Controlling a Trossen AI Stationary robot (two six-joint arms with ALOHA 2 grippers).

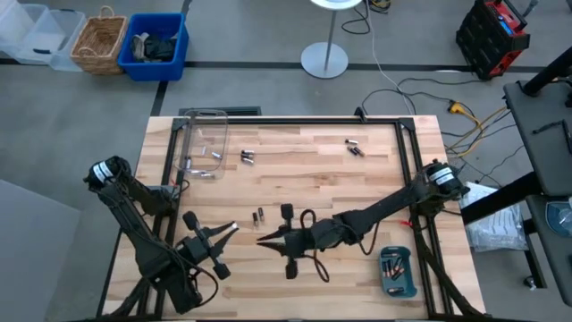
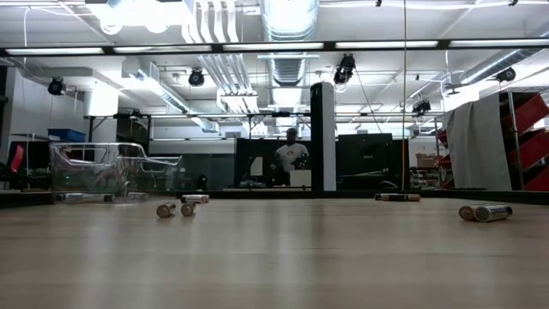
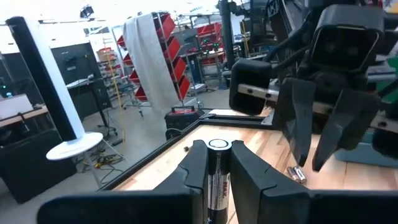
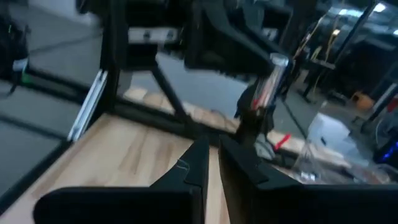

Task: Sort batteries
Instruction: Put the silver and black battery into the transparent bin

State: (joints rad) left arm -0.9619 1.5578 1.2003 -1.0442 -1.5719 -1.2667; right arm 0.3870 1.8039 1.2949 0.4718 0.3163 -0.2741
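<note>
My left gripper (image 3: 217, 163) clenched on 1 battery (image 3: 217, 171) | right gripper (image 1: 264, 238) closed, empty, facing it | handover step: open right jaws first, grasp free end, then release.

Hidden and unclear parts

Beside the clear plastic box (image 1: 204, 141), loose batteries (image 1: 248, 157) are too small to size; the held battery (image 3: 217, 177) is partly hidden between the left gripper (image 3: 214, 163) fingers.
</note>
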